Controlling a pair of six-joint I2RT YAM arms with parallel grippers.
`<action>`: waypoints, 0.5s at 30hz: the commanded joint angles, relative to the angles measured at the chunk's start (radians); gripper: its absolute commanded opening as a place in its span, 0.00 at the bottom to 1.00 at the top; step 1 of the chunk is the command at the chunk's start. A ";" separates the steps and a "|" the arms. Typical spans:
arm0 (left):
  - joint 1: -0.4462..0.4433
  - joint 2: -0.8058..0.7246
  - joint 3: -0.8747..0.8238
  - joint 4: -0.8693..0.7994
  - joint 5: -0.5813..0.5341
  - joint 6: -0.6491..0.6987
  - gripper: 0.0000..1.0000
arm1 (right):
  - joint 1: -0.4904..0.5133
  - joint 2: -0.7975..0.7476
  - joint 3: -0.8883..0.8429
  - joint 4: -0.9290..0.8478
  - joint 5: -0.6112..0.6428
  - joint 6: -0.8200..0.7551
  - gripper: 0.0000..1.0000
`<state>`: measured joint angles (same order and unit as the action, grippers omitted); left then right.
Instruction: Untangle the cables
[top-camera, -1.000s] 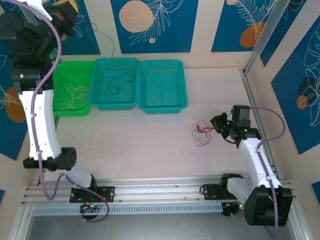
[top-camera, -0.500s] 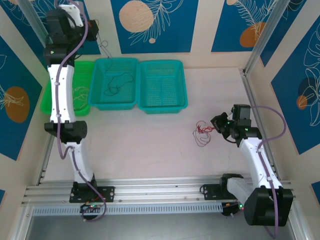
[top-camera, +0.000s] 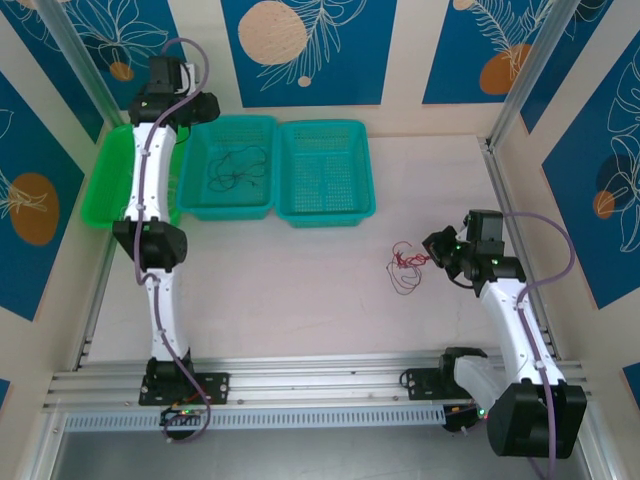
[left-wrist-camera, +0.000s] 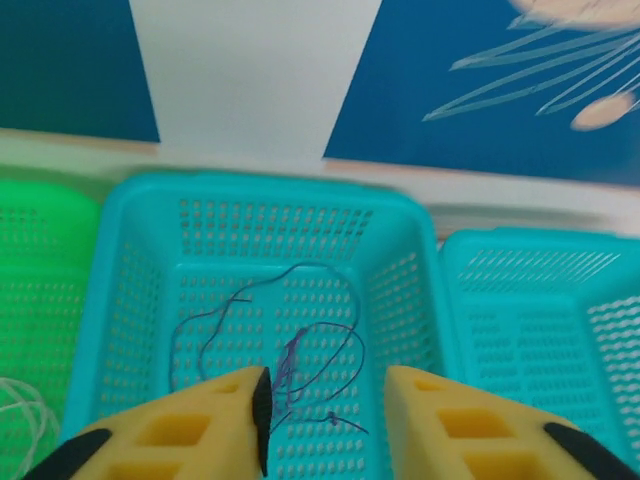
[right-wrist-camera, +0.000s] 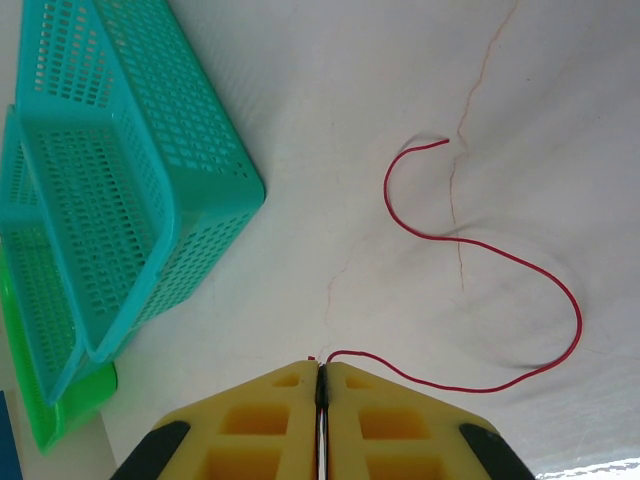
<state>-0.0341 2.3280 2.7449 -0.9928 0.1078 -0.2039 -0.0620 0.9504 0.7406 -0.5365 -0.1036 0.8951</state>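
The red wire (top-camera: 403, 266) is lying in loose loops on the table (top-camera: 300, 280), well apart from the baskets. The right fingers (right-wrist-camera: 265, 415) are pressing together and pinching one end of it.

The black wire (left-wrist-camera: 291, 355) is lying curled inside the middle blue-green basket (left-wrist-camera: 270, 188). It is very thin and looking a bit blurry. The left fingers (left-wrist-camera: 190, 435) are hanging above it, spread apart and holding nothing.

The whitish wire (left-wrist-camera: 15, 420) is sitting in the green basket (left-wrist-camera: 40, 230). The picture edge is cutting most of it off.
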 joint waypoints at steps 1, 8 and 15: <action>-0.006 -0.026 0.019 -0.021 -0.030 0.012 0.57 | -0.011 -0.031 0.029 -0.032 0.002 -0.023 0.00; -0.022 -0.141 0.020 0.010 0.095 0.008 0.67 | -0.018 -0.050 0.025 -0.027 -0.042 -0.029 0.00; -0.124 -0.308 0.021 -0.078 0.194 0.069 0.63 | -0.012 -0.044 0.028 0.017 -0.142 -0.048 0.00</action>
<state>-0.1032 2.1242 2.7441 -1.0225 0.2287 -0.1818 -0.0761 0.9131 0.7406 -0.5377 -0.1810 0.8707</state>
